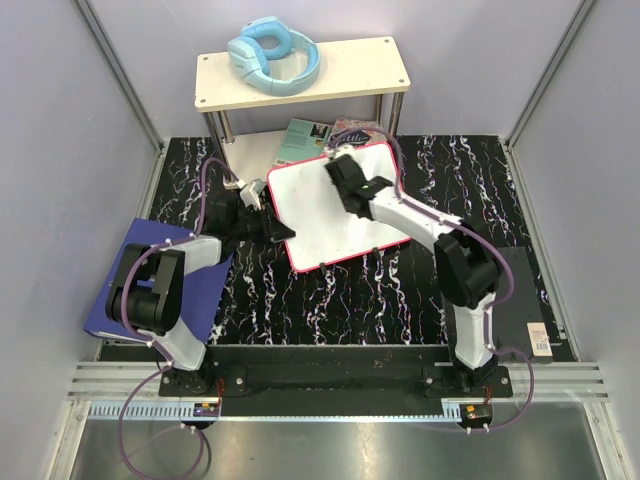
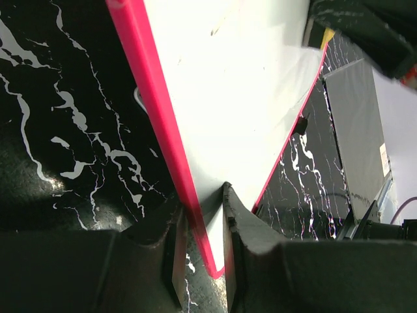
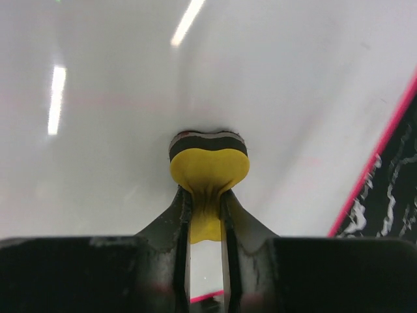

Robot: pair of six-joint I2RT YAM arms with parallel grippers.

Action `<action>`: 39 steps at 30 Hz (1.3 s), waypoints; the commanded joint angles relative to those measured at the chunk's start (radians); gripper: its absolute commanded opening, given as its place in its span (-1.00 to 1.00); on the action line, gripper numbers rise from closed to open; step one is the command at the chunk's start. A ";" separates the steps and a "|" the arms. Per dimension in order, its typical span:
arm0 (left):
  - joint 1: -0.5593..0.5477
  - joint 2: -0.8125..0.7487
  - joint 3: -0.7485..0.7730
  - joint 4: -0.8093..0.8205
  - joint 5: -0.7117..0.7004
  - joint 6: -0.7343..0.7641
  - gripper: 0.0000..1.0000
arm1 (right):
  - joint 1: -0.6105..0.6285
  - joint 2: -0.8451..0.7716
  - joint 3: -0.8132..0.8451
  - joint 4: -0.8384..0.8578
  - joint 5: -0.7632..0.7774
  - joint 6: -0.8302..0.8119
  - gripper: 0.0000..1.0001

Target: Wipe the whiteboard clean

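Right wrist, eraser (image 3: 208,168) face hidden against whiteboard (image 3: 293,98)

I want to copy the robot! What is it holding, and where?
Left jaws pinch the whiteboard by its pink edge near a corner; right jaws squeeze the yellow eraser by its narrow back.

Walled work cell with a dark marbled table

Seen from above, pale lilac-grey walls (image 1: 60,150) close in the left, back and right of the frame, joined by slanting aluminium corner posts (image 1: 118,75) at the upper left and upper right. A black table top (image 1: 400,290) veined with white fills the middle. At the upper centre a cream shelf (image 1: 360,65) stands on chrome legs (image 1: 397,110), with small round holes at its corners. Along the bottom runs a slotted aluminium rail (image 1: 330,400), and below it lies a strip of dull grey metal (image 1: 330,450). The light is soft and even.
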 commanded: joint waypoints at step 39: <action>-0.021 -0.105 0.014 -0.229 -0.183 0.193 -0.74 | -0.030 -0.544 -0.413 -0.036 -0.077 0.165 -1.00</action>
